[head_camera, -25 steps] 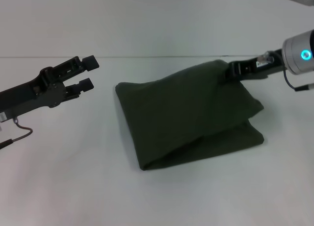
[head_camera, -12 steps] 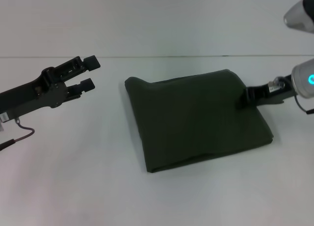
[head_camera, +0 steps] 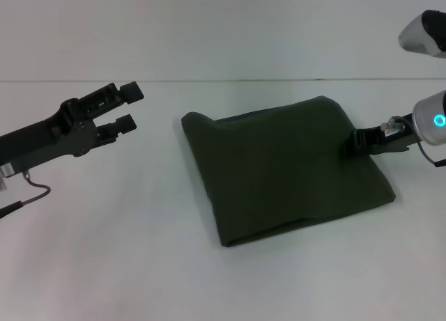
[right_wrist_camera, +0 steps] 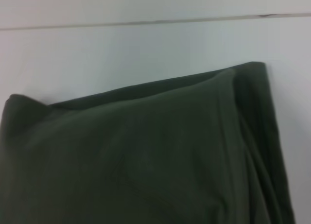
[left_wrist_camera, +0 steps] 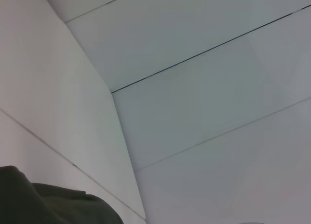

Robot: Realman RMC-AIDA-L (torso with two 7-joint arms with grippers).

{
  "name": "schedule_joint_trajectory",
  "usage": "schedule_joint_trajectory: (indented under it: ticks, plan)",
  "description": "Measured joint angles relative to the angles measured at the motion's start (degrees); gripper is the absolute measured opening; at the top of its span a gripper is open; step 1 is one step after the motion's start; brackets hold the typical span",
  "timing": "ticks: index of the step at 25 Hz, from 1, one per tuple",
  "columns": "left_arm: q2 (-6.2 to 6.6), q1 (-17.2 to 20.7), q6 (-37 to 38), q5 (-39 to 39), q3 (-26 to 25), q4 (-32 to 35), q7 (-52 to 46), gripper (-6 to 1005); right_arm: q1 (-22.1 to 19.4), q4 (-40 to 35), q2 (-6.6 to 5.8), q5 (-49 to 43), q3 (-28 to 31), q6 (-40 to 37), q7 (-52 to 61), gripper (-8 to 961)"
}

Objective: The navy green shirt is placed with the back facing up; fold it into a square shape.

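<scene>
1. Head view: the navy green shirt [head_camera: 286,168] lies folded on the white table [head_camera: 104,265], centre-right; outline approx. a rough square/quadrilateral w/ several layers, plain olive side up, no lettering showing.
2. Shirt's near edge runs from the front-left corner up toward the right corner; a faint crease line sits just above that edge; far-left corner is slightly bunched & raised.
3. Right gripper [head_camera: 357,143] is at the shirt's right edge, touching the fabric there; its tip is low, at cloth level; can't tell if its fingers are parted or closed, or whether they pinch any cloth; dark tip merges w/ the dark shirt.
4. Right arm's wrist housing shows a lit cyan ring, off to the right of the shirt.
5. Left gripper [head_camera: 127,106] hovers above the table, well apart from the shirt's left edge; two fingers clearly spread w/ a gap between; holding nothing.
6. Right wrist view: shirt [right_wrist_camera: 141,156] fills the lower part; stacked folded layers visible along one side; white table beyond it.
7. Left wrist view: mostly wall panels; a small bit of the shirt [left_wrist_camera: 48,204] shows in one corner.
</scene>
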Motion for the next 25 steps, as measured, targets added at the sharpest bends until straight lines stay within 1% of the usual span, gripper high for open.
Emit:
schedule_joint_trajectory:
  ticks: [3,8,13,16,18,20,22,25]
  plan:
    - [-0.02,0.2,-0.1,0.0,-0.1,-0.1,0.0,949,-0.6,-0.6,-0.41,-0.1,0.2,0.5,2.0,123]
    - [-0.09,0.2,0.1,-0.4,-0.1,-0.1,0.0,948,-2.4,-4.2,-0.75,-0.3,0.4,0.5,4.2,343]
    - [-0.09,0.0,0.1,-0.5,-0.1,-0.1,0.1,948,-2.6,-4.2,-1.78,-3.4,0.5,2.4,6.6,459]
    - [-0.09,-0.1,0.0,-0.5,-0.1,-0.1,0.1,948,-2.4,-6.8,-2.08,-4.0,0.6,2.0,8.2,456]
    - [-0.09,-0.1,-0.1,-0.6,-0.4,0.0,0.1,948,-2.7,-9.9,-2.02,-0.8,0.6,0.5,7.1,454]
    - [-0.09,-0.1,0.0,-0.6,-0.8,0.0,0.1,948,-2.7,-11.2,-1.93,3.0,0.6,-0.2,5.7,453]
    - [-0.09,-0.1,0.1,-0.6,-1.2,-0.1,0.1,948,-1.8,-9.8,-1.79,5.9,0.4,0.1,4.1,453]
    - [-0.09,-0.1,-0.1,-0.6,-1.3,-0.1,0.3,948,0.3,-4.9,-1.22,7.1,0.3,2.9,1.8,454]
